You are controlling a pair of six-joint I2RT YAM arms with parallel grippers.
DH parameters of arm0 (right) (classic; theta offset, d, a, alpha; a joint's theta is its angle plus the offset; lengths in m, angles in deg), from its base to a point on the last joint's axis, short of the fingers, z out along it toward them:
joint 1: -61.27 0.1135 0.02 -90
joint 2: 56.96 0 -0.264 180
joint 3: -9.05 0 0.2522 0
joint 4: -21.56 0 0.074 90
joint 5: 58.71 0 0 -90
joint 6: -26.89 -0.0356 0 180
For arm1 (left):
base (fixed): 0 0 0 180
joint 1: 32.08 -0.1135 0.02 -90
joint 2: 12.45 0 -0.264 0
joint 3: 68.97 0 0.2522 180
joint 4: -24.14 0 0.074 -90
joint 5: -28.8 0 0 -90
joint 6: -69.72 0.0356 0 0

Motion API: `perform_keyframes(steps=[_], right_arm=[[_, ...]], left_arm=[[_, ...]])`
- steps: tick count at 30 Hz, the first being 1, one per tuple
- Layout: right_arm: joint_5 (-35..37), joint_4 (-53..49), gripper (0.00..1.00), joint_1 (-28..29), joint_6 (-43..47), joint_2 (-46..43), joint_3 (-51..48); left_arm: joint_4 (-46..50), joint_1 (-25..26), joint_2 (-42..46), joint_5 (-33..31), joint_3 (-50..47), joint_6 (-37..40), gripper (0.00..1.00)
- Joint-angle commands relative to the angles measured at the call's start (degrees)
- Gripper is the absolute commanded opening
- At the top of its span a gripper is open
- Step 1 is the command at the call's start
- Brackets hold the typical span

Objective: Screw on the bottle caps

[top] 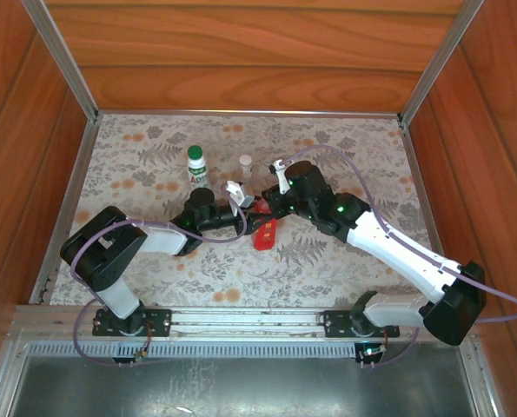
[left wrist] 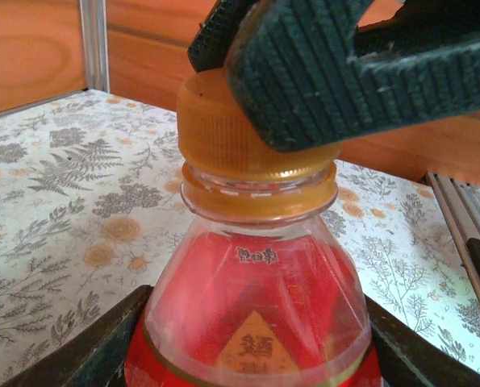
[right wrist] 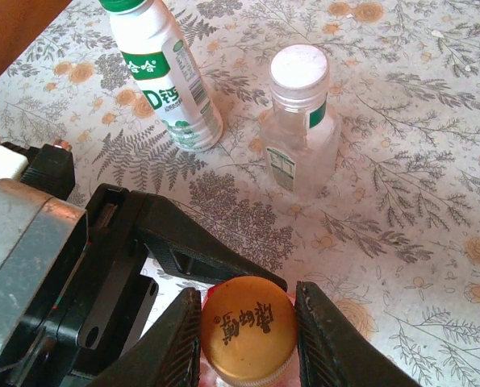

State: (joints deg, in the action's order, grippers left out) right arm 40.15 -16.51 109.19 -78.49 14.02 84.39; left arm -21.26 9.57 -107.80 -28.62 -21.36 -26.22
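Left of centre in the top view, on the fern-and-flower mat [top: 136, 261], the white bottle [top: 195, 171] stands upright with its green cap [top: 195, 152] on top. The right wrist view shows its label with a large green "D" among Chinese characters. Just to its right the small clear bottle [top: 245, 176] also stands upright. It wears a flat white cap [right wrist: 298, 66] and a small green-and-white label too fine to read. Right of these, near the middle of the top view, the red bottle [top: 265, 233] sits between the two arms, its red body running up and down in the frame. In the left wrist view its long axis is vertical, neck toward the top edge, and the left gripper [left wrist: 252, 359] clamps its clear-shouldered body between dark fingers at the lower corners. Small Chinese characters mark the shoulder, and more sit in a gold triangle below. The ribbed orange cap [left wrist: 215, 129] sits on the neck just above a matching collar ring. The right gripper [right wrist: 249, 334] pinches that cap narrowly from both sides. The cap's flat top, seen in the lower middle of the right wrist view, bears dark Chinese characters.
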Motion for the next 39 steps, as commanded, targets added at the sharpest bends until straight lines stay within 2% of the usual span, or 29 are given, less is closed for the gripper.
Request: perform_keyframes(steps=[1, 5, 18, 21, 24, 26, 31, 36, 39], right_arm=[[-2.4, -7.6, 0.26, 0.0, -3.7, 1.0, -1.5], [-3.9, -6.9, 0.27, 0.0, -3.3, 0.6, -1.8], [-5.4, -10.0, 0.49, 0.0, 3.7, -0.3, 4.3], [-5.7, -11.1, 0.58, -0.1, 7.6, -1.6, 4.9], [-7.9, -11.6, 0.63, -0.3, 15.3, -4.1, 4.4], [-12.5, -11.1, 0.65, -1.8, 18.7, -6.1, 3.9], [-30.2, -12.3, 0.62, -9.6, 24.6, -6.1, 6.7], [-42.2, -20.5, 0.6, -13.2, 38.9, 0.1, 12.8], [-45.9, -23.4, 0.6, -14.5, 45.8, 4.4, 15.7]], left_arm=[[-1.6, -1.1, 1.2, -4.1, 0.5, 0.6, 0.57], [-1.6, -1.1, 1.2, -3.9, 0.4, 0.7, 0.58], [-1.1, -1.2, 1.6, -2.0, -1.4, 1.6, 0.58], [-1.0, -1.3, 1.7, -0.9, -1.8, 2.0, 0.58], [-0.8, -1.8, 1.6, 3.2, -2.2, 2.3, 0.58], [-0.6, -2.2, 1.9, 7.3, -2.6, 2.3, 0.58], [-0.4, -3.0, 2.9, 17.1, -4.0, 2.3, 0.58], [-0.3, -3.6, 3.4, 21.6, -4.7, 2.1, 0.58], [-0.2, -4.0, 3.4, 22.4, -5.1, 2.5, 0.58]])
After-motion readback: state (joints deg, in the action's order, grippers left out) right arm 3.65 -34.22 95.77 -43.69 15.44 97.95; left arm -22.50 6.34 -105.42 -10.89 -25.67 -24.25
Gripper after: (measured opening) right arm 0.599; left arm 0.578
